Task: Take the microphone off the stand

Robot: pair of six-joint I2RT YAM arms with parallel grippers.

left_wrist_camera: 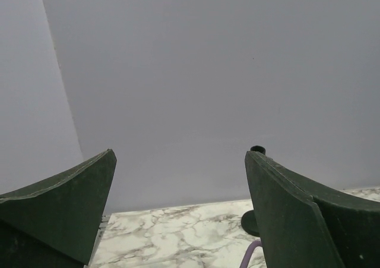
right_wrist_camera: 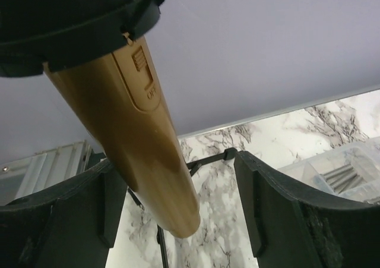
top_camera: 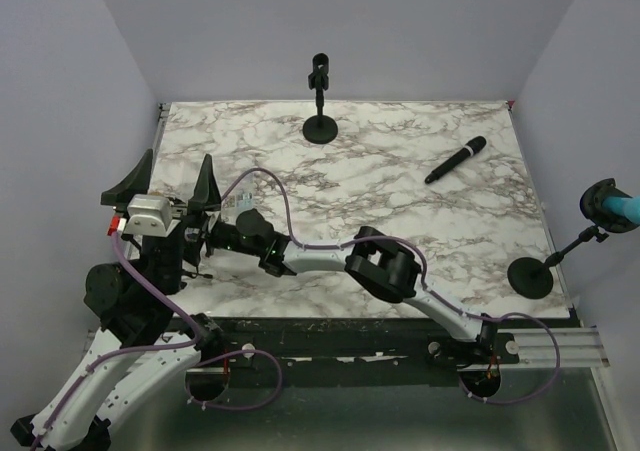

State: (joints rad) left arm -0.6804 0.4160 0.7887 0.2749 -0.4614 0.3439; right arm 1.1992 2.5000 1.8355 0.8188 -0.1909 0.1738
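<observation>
A gold microphone (right_wrist_camera: 133, 131) fills the right wrist view, pointing down, its upper end held in the stand's black clip (right_wrist_camera: 71, 18). Thin black stand legs (right_wrist_camera: 208, 160) show on the marble below it. My right gripper (right_wrist_camera: 175, 161) is open, one finger on each side of the microphone's lower end, with a clear gap on the right side. In the top view the right arm (top_camera: 385, 266) reaches left across the table's near edge; its fingers and the gold microphone are hidden under the left arm. My left gripper (top_camera: 170, 178) (left_wrist_camera: 179, 155) stands open and empty, raised above the table's left side.
A black microphone (top_camera: 457, 159) lies loose on the marble at the right back. An empty stand (top_camera: 320, 101) (left_wrist_camera: 256, 217) stands at the back middle. At the right edge another stand (top_camera: 530, 276) carries a teal microphone (top_camera: 605, 203). A clear parts box (right_wrist_camera: 350, 167) lies nearby.
</observation>
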